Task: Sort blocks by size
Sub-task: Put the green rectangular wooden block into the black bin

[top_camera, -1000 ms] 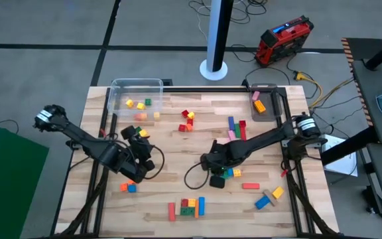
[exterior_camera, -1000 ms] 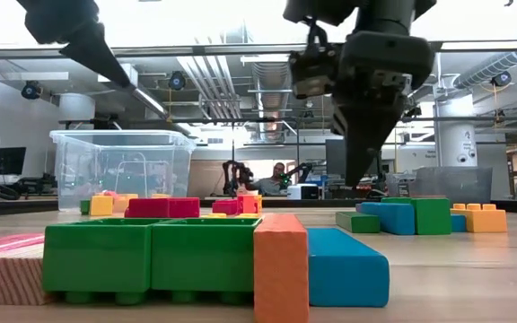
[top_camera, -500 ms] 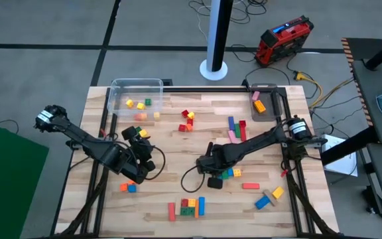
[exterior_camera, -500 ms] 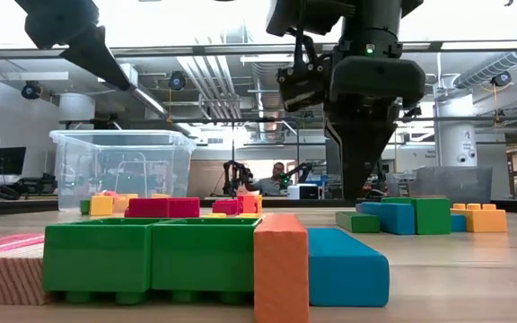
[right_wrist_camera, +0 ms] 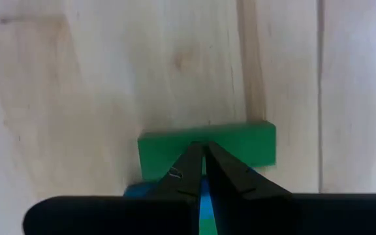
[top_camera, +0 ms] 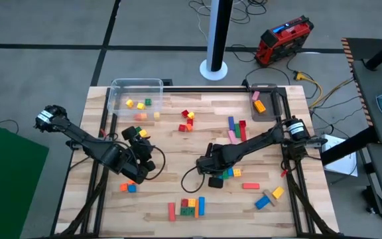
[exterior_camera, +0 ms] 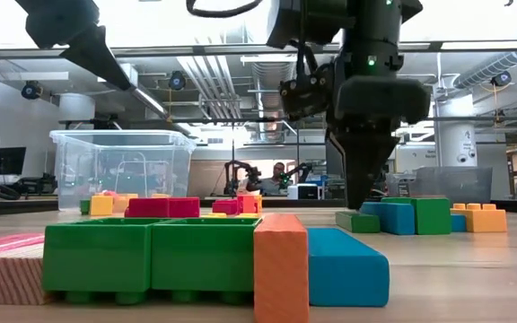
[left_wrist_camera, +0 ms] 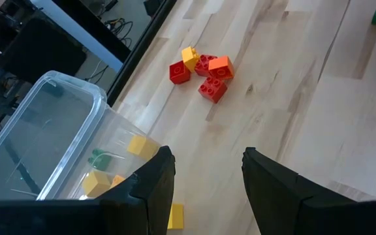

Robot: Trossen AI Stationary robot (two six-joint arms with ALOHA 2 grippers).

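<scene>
At the bottom centre of the right wrist view, the right gripper (right_wrist_camera: 204, 171) is seen with its fingertips pressed nearly together, pinching nothing. Directly beyond them lies a green bar (right_wrist_camera: 206, 149), its long axis set crosswise to the fingers — the relation the next grasp is judged to turn on, since the jaws must first be spread. A blue block (right_wrist_camera: 203, 196) sits close under the fingers. In the high view this gripper (top_camera: 211, 174) is low at frame centre, nearer these blocks than the left gripper (top_camera: 140, 159), held left of centre with its fingers (left_wrist_camera: 150, 186) spread and empty. Farther up, a clear tub (top_camera: 115, 93) holds small blocks.
</scene>
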